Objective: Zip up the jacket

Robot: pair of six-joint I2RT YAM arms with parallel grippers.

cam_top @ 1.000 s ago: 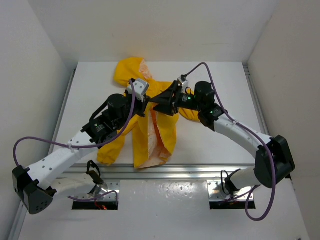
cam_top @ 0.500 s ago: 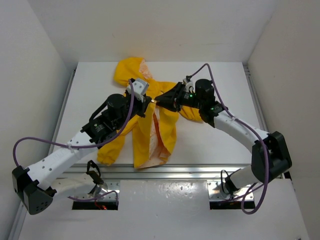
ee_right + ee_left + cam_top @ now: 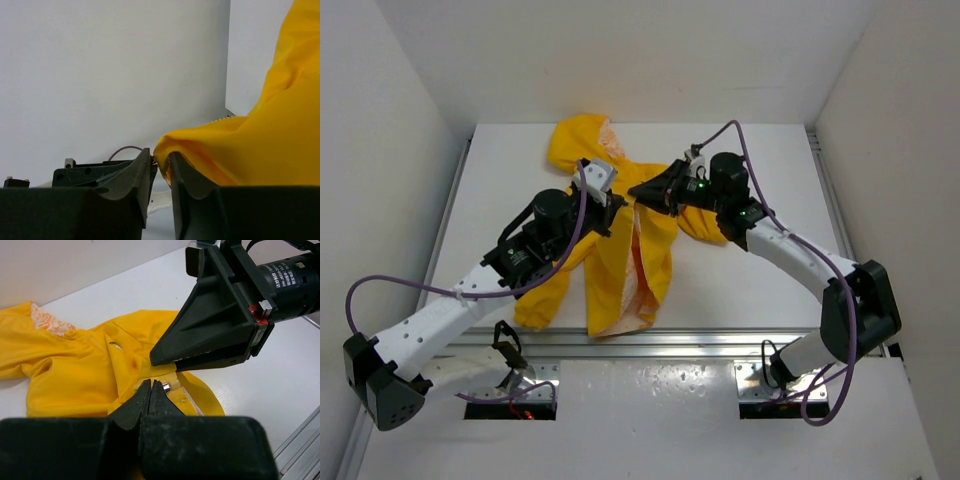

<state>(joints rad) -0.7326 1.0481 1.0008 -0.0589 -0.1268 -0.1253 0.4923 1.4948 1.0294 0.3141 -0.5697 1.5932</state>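
Note:
The yellow jacket (image 3: 610,262) lies on the white table, hood at the far end and cream lining (image 3: 638,272) showing along the front opening. My left gripper (image 3: 620,204) is at the chest. In the left wrist view its jaws (image 3: 150,386) are shut, with a small metal zipper slider (image 3: 173,386) on the yellow zip tape right at the tips. My right gripper (image 3: 640,192) faces it from the right, fingers close to touching. In the right wrist view it (image 3: 161,161) is closing on a lifted fold of the jacket's edge (image 3: 240,145).
White walls enclose the table on three sides. A metal rail (image 3: 720,343) runs along the near edge just below the jacket's hem. The right gripper's black body (image 3: 220,315) sits just beyond the left gripper's tips.
My right gripper has moved slightly farther back and rotated, lifting the jacket's edge. My left gripper has stayed in place. The front opening looks narrower.

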